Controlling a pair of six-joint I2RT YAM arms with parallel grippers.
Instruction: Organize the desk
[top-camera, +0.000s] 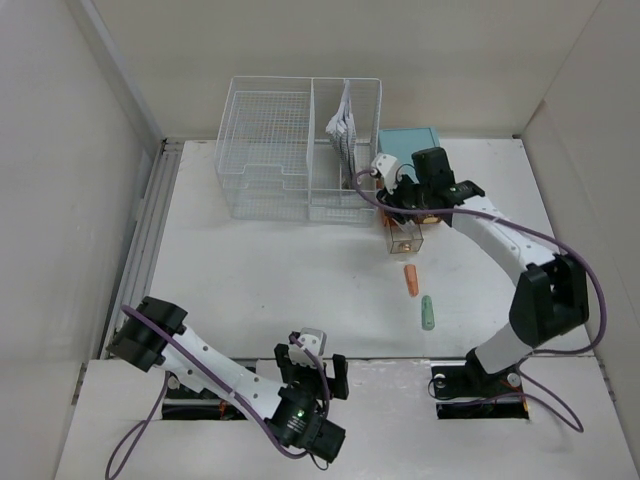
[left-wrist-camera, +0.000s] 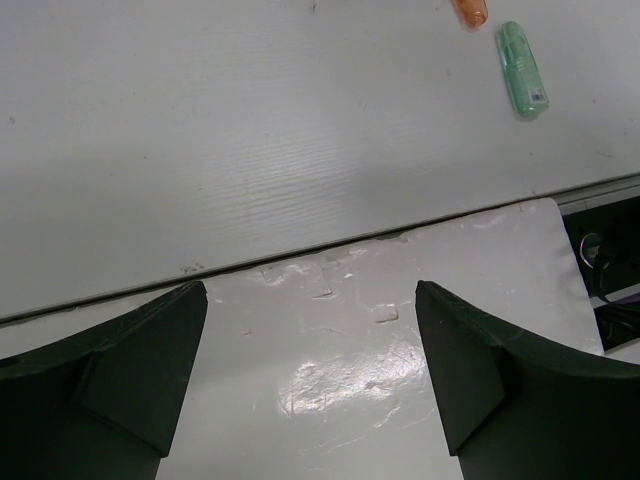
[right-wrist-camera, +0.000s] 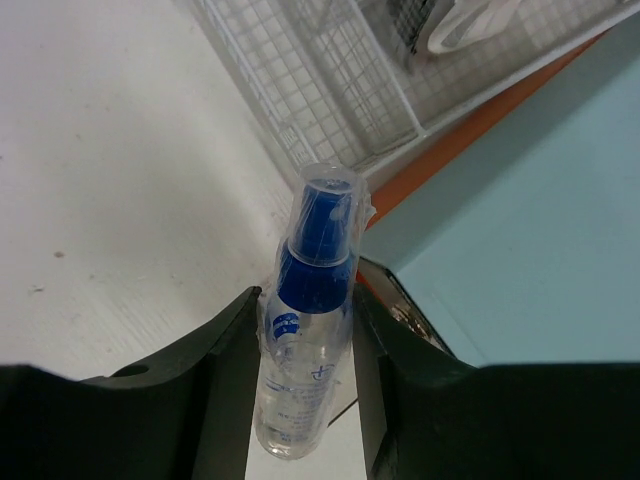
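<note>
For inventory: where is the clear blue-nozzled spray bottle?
The bottle is held in the right gripper, right wrist view, near the white wire-mesh basket and teal box.

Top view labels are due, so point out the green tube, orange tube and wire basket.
green tube (top-camera: 428, 313), top view, mid-body
orange tube (top-camera: 409, 280), top view, mid-body
wire basket (top-camera: 268, 198), top view, front wall

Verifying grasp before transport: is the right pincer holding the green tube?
No, the right pincer grips a clear spray bottle with a blue cap; the green tube lies on the desk.

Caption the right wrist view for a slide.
Right gripper clamps a clear plastic spray bottle with blue nozzle, near white wire-mesh basket and teal box.
</note>
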